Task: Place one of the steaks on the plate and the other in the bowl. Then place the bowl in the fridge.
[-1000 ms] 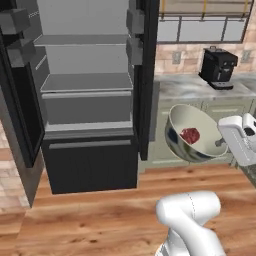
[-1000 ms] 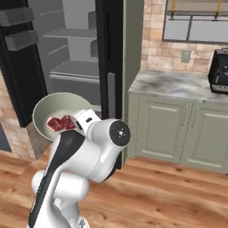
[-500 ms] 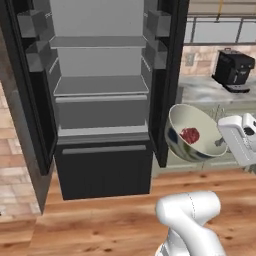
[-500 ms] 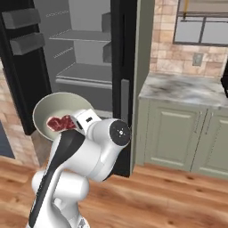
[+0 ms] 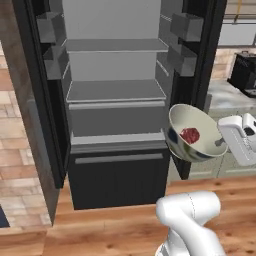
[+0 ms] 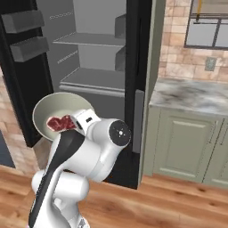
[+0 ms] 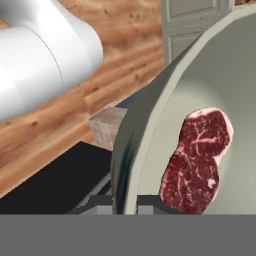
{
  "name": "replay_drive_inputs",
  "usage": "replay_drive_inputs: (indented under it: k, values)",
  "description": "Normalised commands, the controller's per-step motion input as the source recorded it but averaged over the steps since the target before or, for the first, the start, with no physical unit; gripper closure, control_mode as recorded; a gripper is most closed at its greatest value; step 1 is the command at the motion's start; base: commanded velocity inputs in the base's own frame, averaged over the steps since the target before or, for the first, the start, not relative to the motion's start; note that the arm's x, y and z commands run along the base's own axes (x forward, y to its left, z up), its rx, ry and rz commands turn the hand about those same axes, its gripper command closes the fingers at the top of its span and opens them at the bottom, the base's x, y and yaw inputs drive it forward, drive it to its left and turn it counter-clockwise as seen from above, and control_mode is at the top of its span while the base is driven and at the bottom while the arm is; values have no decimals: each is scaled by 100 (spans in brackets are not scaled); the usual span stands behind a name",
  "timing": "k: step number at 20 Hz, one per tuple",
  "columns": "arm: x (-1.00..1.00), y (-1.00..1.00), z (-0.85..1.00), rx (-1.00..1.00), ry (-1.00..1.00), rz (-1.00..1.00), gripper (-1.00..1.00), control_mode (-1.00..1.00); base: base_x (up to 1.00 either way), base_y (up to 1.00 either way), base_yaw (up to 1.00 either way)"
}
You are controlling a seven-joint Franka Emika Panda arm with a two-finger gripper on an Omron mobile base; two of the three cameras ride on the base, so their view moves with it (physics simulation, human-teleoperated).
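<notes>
The beige-grey bowl (image 5: 194, 134) hangs tilted in the air, level with the lower part of the open black fridge (image 5: 116, 93) and just right of its opening. A dark red steak (image 5: 190, 135) lies inside the bowl. My gripper (image 5: 223, 143) is shut on the bowl's right rim. In the right base view the bowl (image 6: 50, 108) and steak (image 6: 60, 123) sit left of my gripper (image 6: 82, 123), in front of the fridge (image 6: 91, 78). The hand view has the steak (image 7: 196, 161) on the bowl's inner wall (image 7: 170, 105), with my gripper (image 7: 125, 207) clamping the rim. The plate is out of view.
The fridge's grey shelves (image 5: 116, 46) are bare, with its doors swung open on both sides (image 5: 36, 120). A marble counter (image 6: 192, 95) over green cabinets (image 6: 189, 142) stands right of the fridge, with a black coffee machine (image 5: 245, 72) on it. Wooden floor lies below.
Both base views have shifted: the base has moved, so the fridge now sits closer and further right in the left view. The bowl with the steak stays in my grip.
</notes>
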Motion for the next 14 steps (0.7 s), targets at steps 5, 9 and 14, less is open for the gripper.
replay_drive_inputs:
  k: [5, 9, 14]
  values:
    - [0, 0, 0, 0, 0, 0, 100, 100, 61, 39, 0]
    - [0, 0, 0, 0, 0, 0, 100, 100, 57, 42, 0]
    - [0, 0, 0, 0, 0, 0, 100, 100, 59, 40, 0]
